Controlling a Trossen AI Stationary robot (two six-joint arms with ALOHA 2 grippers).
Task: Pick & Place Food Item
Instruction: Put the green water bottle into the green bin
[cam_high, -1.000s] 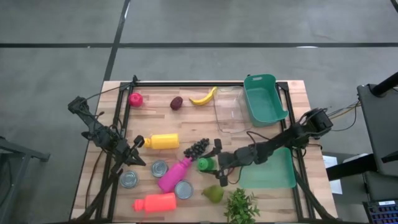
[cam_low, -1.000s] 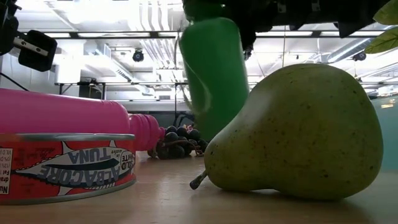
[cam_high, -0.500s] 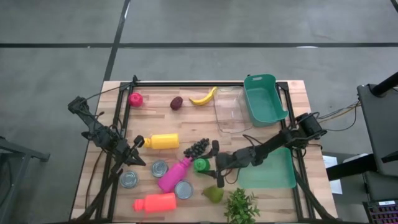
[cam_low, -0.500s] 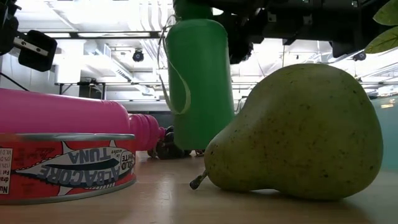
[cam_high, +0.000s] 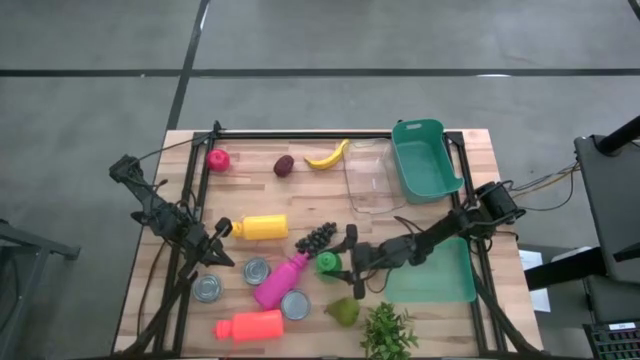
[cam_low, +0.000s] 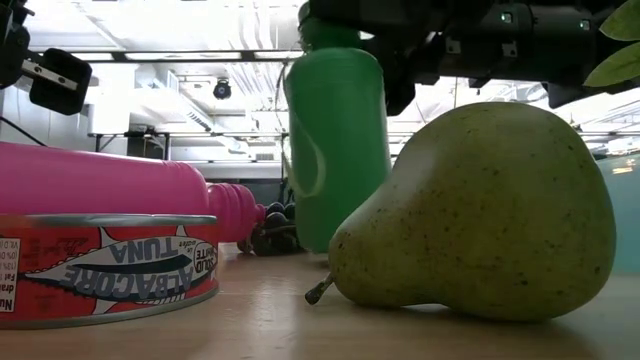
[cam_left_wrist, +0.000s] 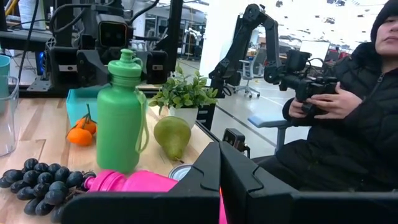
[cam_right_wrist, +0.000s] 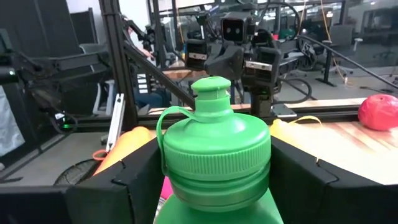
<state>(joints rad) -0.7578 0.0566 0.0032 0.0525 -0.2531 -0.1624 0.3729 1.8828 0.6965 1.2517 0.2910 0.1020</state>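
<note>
We see the pear (cam_high: 343, 311) lying at the near edge of the counter (cam_high: 300, 195), just nearer than the green bottle (cam_high: 327, 264). That bottle stands upright, its long axis vertical, and our right gripper (cam_high: 348, 268) reaches in from the right, its fingers grasping the bottle about the cap. Farther left, our left gripper (cam_high: 214, 243) waits clenched on nothing beside the yellow bottle (cam_high: 262, 227). We judge the right arm is the nearer one for any placing toward the teal tray (cam_high: 435, 283).
</note>
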